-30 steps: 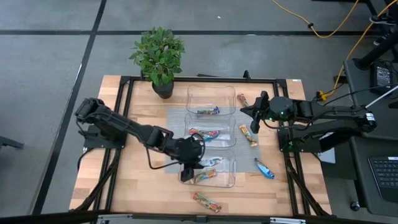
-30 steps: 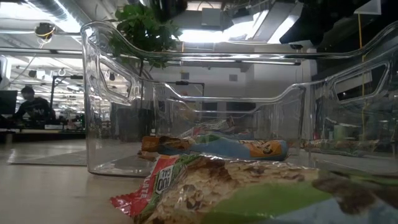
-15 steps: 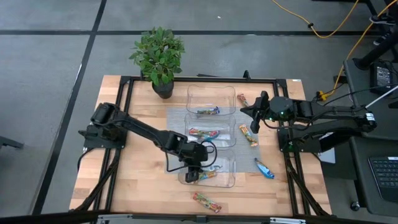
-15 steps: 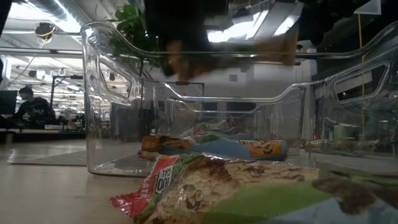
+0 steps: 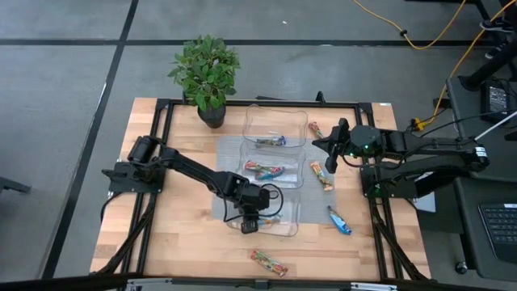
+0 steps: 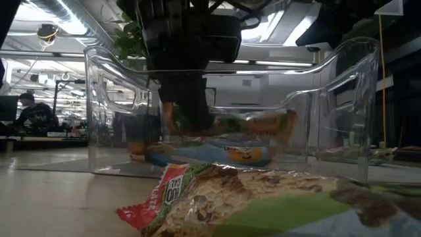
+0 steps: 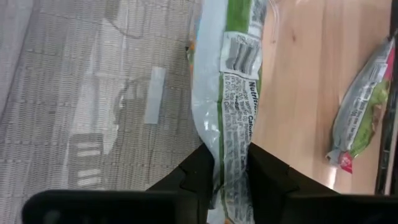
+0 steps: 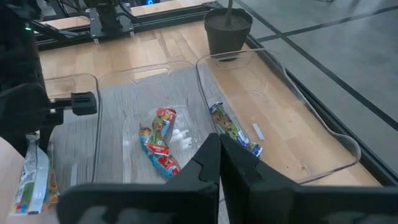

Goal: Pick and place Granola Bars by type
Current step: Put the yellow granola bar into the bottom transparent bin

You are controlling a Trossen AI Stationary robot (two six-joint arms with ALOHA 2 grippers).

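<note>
Left gripper (image 5: pixel 251 225): reaches down into the nearest clear tray (image 5: pixel 287 229), fingers (image 7: pixel 200 167) clamped on a green-and-silver granola bar (image 7: pixel 231 93) (the nutrition panel faces the wrist camera).
Held bar: hangs inside the nearest tray, just above an orange-blue bar (image 6: pixel 217 153) lying on the tray floor.
Right gripper (image 5: pixel 332 145): waits over the table's right side, beside the trays, fingers closed on nothing.
Middle tray (image 5: pixel 297 164): holds red-multicoloured bars (image 8: pixel 160 143).
Far tray (image 8: pixel 311 146): holds a blue-silver bar (image 8: pixel 231 132), next to the potted plant (image 5: pixel 205 74).
Loose bars: one red-green bar (image 5: pixel 267 261) on the wood at the table's front edge, three more on the right side (orange-gold (image 5: pixel 323 175), blue (image 5: pixel 339 220), and a small one (image 5: pixel 314 129) near the far tray).
</note>
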